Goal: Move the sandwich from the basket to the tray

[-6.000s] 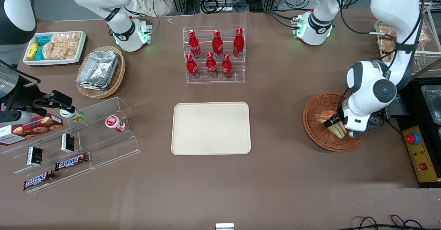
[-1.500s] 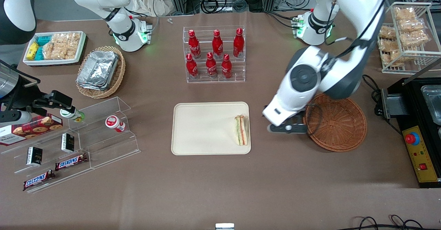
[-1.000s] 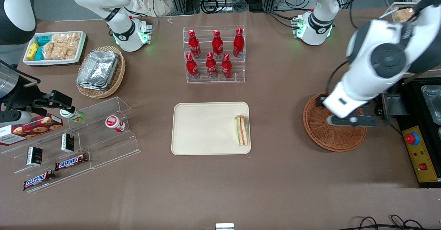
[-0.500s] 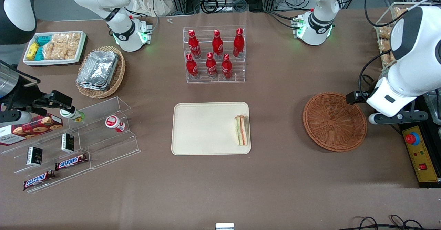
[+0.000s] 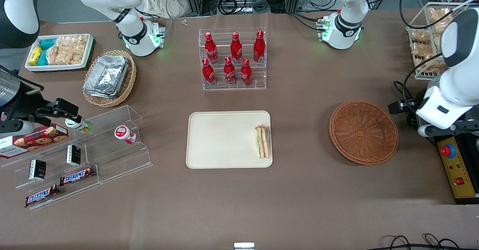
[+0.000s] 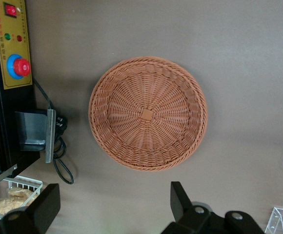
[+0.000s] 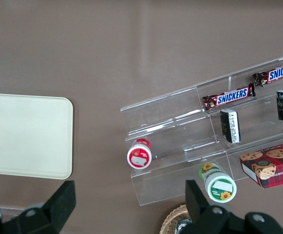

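End effector (image 6: 112, 207) retreated open, sandwich (image 5: 262, 141) on tray (image 5: 224, 139)

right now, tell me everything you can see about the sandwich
The sandwich is a small wedge of pale bread with orange, green and white filling showing along its cut edge. It lies on the cream tray, close to the rim at the working arm's end, long side along that rim. Nothing else touches it. The round brown basket is empty, and the gripper hangs open above the table beside the basket.

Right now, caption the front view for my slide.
Sandwich rests on the tray; basket empty; open gripper hovers nearby.
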You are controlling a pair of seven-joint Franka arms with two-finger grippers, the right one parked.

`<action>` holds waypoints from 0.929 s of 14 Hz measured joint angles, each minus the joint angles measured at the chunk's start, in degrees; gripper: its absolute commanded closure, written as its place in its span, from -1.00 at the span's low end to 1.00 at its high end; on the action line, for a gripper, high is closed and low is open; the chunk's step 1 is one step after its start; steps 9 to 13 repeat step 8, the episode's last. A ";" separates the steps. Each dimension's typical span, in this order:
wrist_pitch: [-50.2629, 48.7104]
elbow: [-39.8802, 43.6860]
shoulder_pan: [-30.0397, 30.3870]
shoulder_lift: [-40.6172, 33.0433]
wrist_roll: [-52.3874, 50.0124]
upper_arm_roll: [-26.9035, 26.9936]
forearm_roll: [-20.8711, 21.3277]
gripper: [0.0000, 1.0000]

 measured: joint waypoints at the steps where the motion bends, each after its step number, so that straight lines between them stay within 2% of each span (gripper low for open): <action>1: 0.00 0.01 0.11 -0.02 0.35 0.49 -0.43 -1.00; 2: 0.00 0.05 -0.94 -0.09 1.36 2.57 -1.60 -1.00; 5: 0.06 0.20 -11.80 -1.21 9.21 19.73 -7.72 -1.00; 7: 0.05 0.21 -16.09 -2.21 13.43 26.79 -9.80 -1.00; 13: 0.06 0.21 -16.94 -2.48 13.91 27.75 -10.06 -1.00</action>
